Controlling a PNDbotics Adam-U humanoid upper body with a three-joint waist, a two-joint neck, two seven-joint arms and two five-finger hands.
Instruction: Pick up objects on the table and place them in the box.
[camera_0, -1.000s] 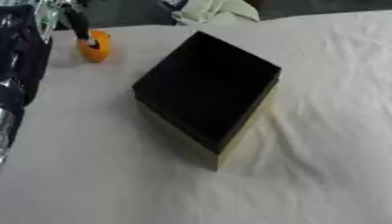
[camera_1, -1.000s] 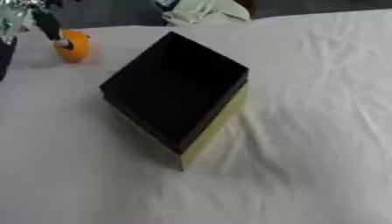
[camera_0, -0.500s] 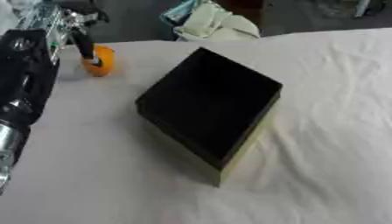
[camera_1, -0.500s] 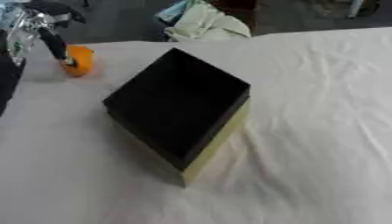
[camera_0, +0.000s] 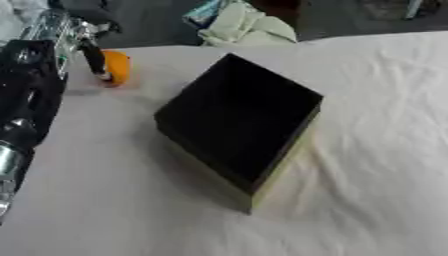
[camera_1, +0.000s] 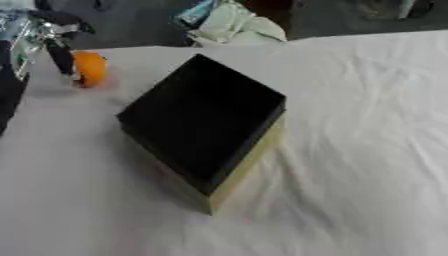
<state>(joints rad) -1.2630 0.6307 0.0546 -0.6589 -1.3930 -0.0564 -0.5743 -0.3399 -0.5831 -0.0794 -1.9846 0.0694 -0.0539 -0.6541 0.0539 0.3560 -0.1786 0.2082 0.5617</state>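
The left hand (camera_0: 87, 47) has closed in on the orange thing (camera_0: 115, 67), fingers open at it, beside the box (camera_0: 236, 120) on the bench (camera_0: 376, 150).

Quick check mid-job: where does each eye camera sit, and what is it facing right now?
Left eye view: in the head, looking down at the black box on the white table; the left arm runs up the left edge, its robot hand at the orange object.
Right eye view: beside it, same aim; only that hand and part of its arm show.
Both share the box, orange object and crumpled cloth at the far edge.
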